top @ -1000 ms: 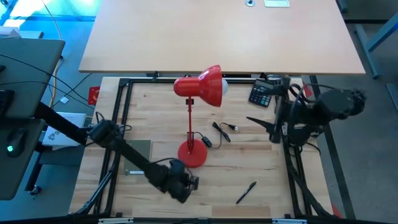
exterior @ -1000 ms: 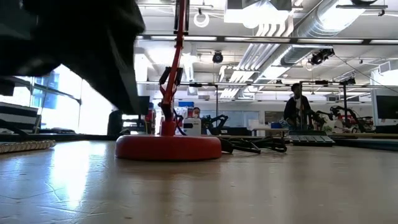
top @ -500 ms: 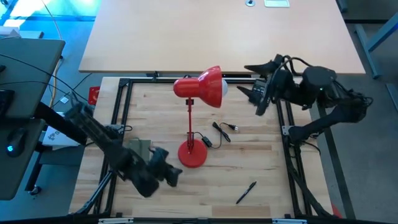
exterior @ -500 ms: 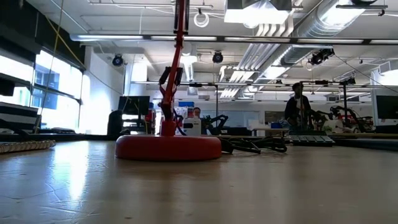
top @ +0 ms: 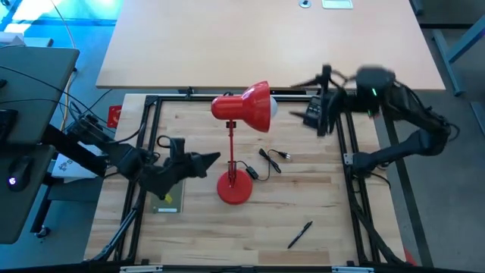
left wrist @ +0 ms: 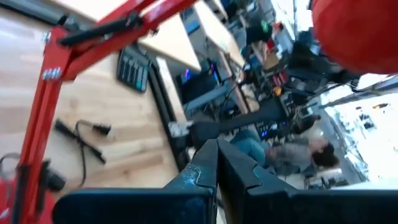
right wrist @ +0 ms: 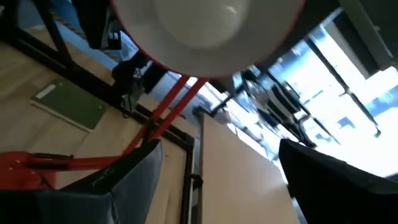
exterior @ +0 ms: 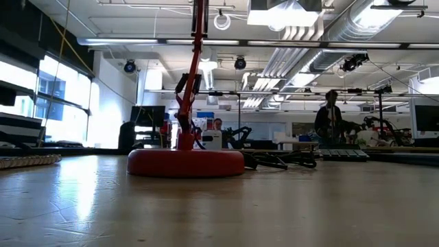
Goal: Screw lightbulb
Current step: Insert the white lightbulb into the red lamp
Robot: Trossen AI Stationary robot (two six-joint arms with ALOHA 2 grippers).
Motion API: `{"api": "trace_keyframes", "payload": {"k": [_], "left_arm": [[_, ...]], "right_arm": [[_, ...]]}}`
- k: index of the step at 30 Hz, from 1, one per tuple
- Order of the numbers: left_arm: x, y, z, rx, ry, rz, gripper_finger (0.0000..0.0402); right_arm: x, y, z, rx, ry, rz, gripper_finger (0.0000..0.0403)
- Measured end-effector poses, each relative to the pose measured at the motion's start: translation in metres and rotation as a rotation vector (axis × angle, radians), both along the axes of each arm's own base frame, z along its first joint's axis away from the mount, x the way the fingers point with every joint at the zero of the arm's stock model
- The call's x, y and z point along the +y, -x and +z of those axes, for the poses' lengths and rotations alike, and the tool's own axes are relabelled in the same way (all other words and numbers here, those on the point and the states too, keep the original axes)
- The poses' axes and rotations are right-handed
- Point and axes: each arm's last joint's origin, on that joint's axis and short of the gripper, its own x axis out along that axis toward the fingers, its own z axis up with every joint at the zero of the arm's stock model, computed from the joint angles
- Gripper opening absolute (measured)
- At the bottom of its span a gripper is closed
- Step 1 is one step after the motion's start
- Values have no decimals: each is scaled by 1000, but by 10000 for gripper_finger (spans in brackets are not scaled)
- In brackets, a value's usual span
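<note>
Left gripper (top: 214, 158) swung up, clenched, right gripper (right wrist: 217, 180) spread, lightbulb (right wrist: 202, 15) seen in the lamp's shade.

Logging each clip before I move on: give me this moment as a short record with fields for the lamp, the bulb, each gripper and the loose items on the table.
lamp: red desk lamp standing mid-table, shade turned toward the right arm
bulb: white lightbulb already sitting inside the shade
left gripper: shut, empty, left of the lamp stem
right gripper: open, empty, off the shade's open end, not touching it
loose items: black pen, calculator, green pad, lamp cord and plug
</note>
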Motion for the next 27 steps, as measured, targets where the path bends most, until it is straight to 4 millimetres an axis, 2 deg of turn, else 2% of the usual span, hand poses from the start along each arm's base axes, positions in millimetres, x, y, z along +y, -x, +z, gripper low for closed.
{"api": "trace_keyframes", "payload": {"k": [4, 7, 11, 14, 19, 27], "left_arm": [[6, -7, 2, -11, -22, 23, 0], [11, -9, 2, -12, -23, 39, 0], [12, -10, 2, -4, -32, 41, 0], [11, -10, 2, 10, -47, 25, 0], [11, -9, 2, 26, -61, 4, 0], [12, -6, 5, 28, -65, -22, 0]], "right_arm": [[-40, -8, 5, -91, 28, 39, 317], [-54, -17, 4, -125, 38, 76, 317], [-47, -24, 2, -133, 9, 269, 317], [-41, -27, 2, -139, 48, 307, 317], [-30, -28, 15, -252, 181, 346, 317], [-28, -31, 13, -226, -122, 314, 317]]}}
